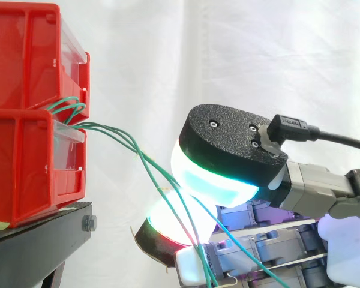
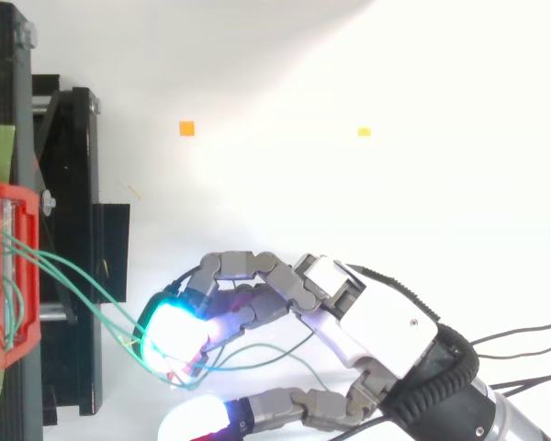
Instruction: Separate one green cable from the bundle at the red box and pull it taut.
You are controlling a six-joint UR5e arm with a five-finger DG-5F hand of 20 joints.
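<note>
A white curtain (image 1: 228, 54) closed off the back of the work, and in the top view a white surface (image 2: 395, 184) lay under it.

The hand (image 2: 386, 322) had its fingers curled, with the glowing fingertips (image 1: 210, 180) at the green cables (image 1: 150, 168). In the side view, an upper cyan-white pad and a lower red-lit pad showed at the strands, which ran across the face of the lower one. The glare washed out any contact, so it could not be determined which strand, if any, was pinched. Behind the pads the strands ran on under the palm in loose curves, and their ends were cut off at the bottom edge of the side view.

Ahead of the fingertips the cables rose nearly straight to the red bins (image 1: 24, 162). They entered at the gap between the upper and lower bin, with small loops showing there. Their origin was hidden behind the clear front panel. Both bins were cut off at the edge of the picture and sat on a black stand (image 1: 42, 231) in front of the hand.

Well apart from the hand, an orange marker (image 2: 186, 129) and a yellow marker (image 2: 364, 131) lay on the white surface.
</note>
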